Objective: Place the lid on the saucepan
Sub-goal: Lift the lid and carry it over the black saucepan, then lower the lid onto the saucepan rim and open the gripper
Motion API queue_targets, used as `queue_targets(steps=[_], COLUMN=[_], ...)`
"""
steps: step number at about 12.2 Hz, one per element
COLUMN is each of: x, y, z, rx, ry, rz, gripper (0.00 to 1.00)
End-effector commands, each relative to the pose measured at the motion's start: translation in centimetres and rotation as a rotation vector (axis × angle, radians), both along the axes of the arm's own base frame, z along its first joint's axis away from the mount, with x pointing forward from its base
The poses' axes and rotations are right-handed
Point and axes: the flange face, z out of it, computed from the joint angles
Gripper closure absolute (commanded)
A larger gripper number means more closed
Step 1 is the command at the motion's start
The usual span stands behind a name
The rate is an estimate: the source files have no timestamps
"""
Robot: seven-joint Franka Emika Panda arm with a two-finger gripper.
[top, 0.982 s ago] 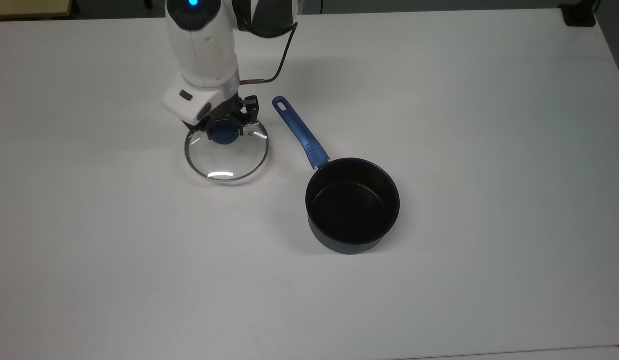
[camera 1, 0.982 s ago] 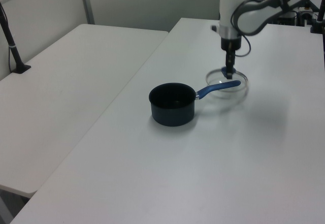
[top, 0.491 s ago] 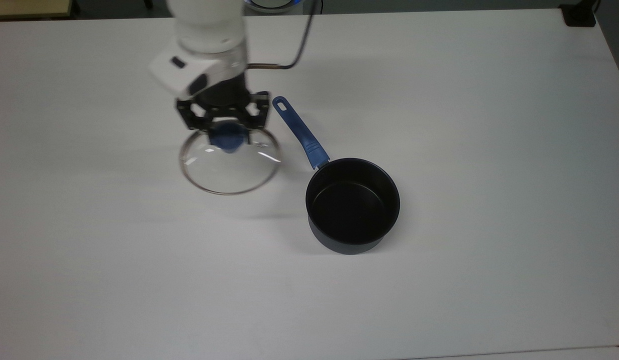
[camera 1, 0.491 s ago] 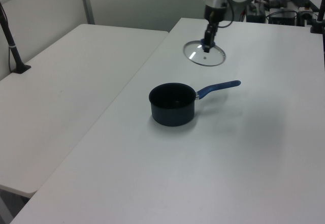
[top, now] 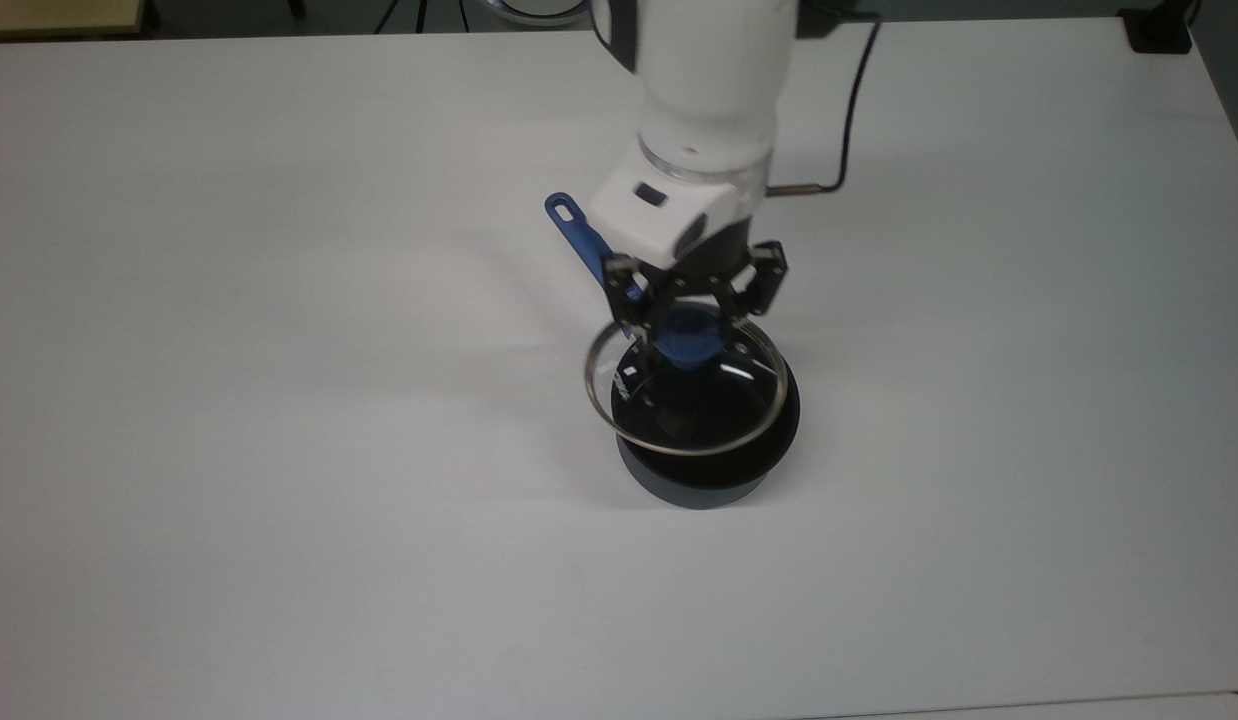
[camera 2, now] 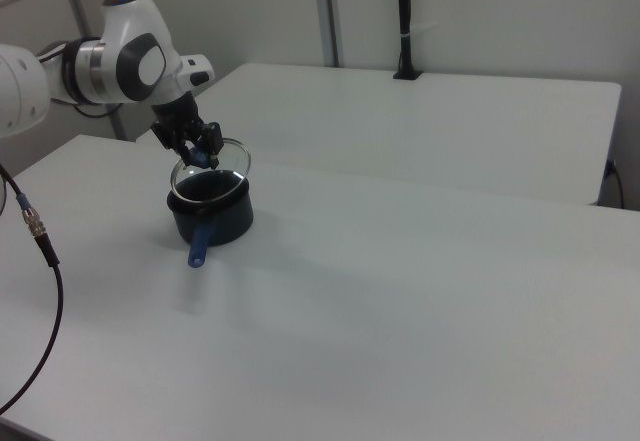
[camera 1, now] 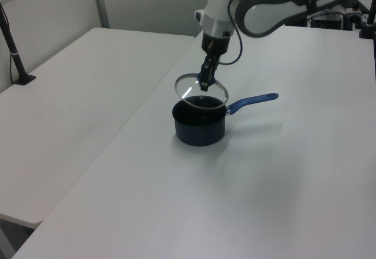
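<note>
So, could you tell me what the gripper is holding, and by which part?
The gripper holds the lid by its blue knob.

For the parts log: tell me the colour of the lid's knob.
Blue. The knob on the lid shows best in the top view, between the gripper fingers.

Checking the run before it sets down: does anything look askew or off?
The lid hangs tilted from the gripper, shut on its blue knob, above the saucepan and not yet seated. Nothing looks spilled or damaged.
</note>
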Motion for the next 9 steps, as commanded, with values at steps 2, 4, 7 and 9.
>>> queue_targets(steps=[2,4,7,9], x=[0.7,0.6,0.5,0.4], y=[2.0,2.0,1.9,1.9], z=[-1.1,-1.4,-1.7,-2.1], rx=[0.0,-0.004,-0.008,-0.009], ry=[-0.023,-0.011,-0.001,0.008], rz=[0.005,0.005,0.006,0.005], gripper=[0.58,0.58,0.51,0.48])
